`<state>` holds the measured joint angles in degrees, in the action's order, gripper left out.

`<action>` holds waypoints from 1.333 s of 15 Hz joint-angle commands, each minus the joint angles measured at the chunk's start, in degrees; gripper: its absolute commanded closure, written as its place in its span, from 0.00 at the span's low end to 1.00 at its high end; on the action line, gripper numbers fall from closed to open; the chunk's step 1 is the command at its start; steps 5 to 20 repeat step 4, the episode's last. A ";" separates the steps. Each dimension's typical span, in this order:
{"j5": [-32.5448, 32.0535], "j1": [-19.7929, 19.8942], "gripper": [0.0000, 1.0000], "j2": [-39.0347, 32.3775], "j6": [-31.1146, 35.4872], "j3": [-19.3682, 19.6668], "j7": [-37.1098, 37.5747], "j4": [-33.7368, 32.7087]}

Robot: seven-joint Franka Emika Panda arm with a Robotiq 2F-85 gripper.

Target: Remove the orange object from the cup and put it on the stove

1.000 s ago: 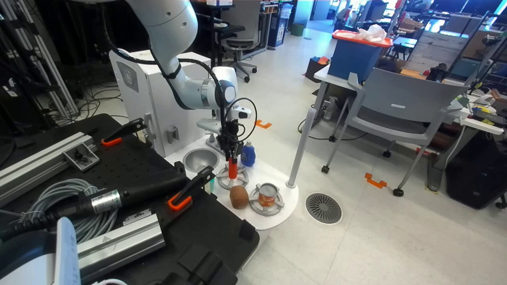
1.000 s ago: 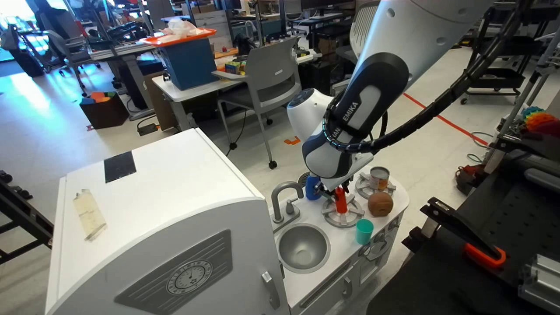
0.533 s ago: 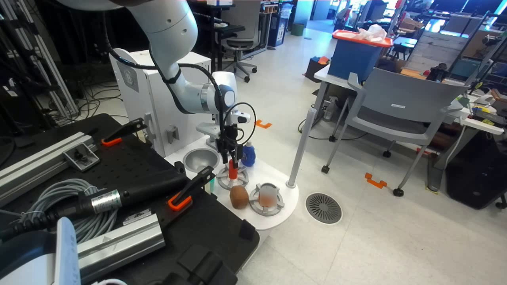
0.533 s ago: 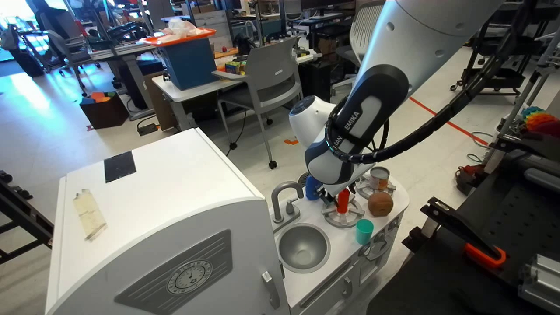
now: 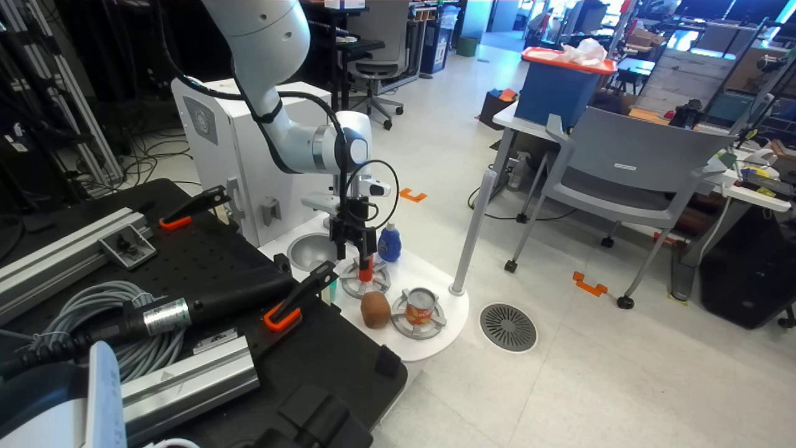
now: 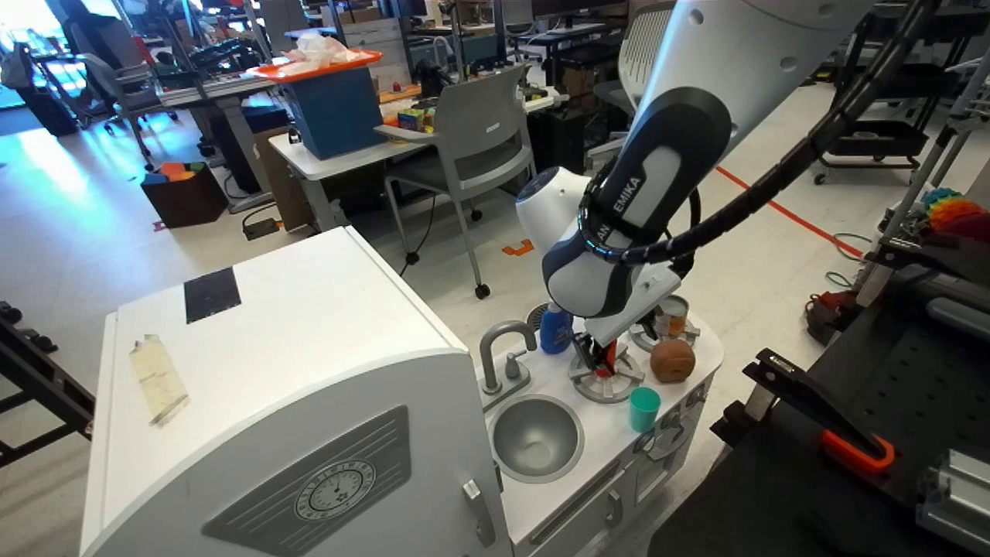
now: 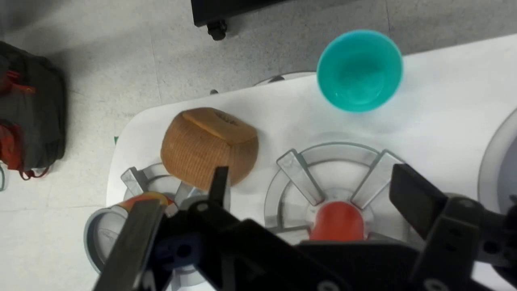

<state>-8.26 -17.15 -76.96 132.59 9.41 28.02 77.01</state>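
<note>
The orange object (image 7: 338,222), a smooth red-orange piece, stands on the burner (image 7: 297,176) of the white play stove; the palm hides part of it in the wrist view. My gripper (image 7: 313,186) is open, its fingers well apart with a gap on each side of the piece. In an exterior view one finger of the gripper (image 5: 353,258) partly covers the orange object (image 5: 367,274). The cup (image 7: 359,70), teal and with nothing in it, sits near the counter edge, apart from my gripper; an exterior view shows the cup (image 6: 644,409) beside the sink.
A brown loaf-like object (image 7: 202,145) sits between the burners, near a can (image 5: 420,306) on the farther burner. A blue bottle (image 5: 390,242) stands close behind the gripper. The sink (image 6: 537,439) and faucet (image 6: 495,348) lie to one side, next to a tall white cabinet (image 6: 294,309).
The fingers have opened and let go of the orange object, which stays standing on the burner. My arm has since shifted slightly to the side.
</note>
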 commanded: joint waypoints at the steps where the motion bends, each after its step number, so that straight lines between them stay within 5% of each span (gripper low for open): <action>1: 0.70 0.07 0.00 1.61 -1.96 -0.35 -0.07 1.45; 4: 1.09 0.46 0.00 6.72 -4.65 -1.29 -0.09 6.24; 20: 1.09 0.46 0.00 6.72 -4.65 -1.29 -0.09 6.24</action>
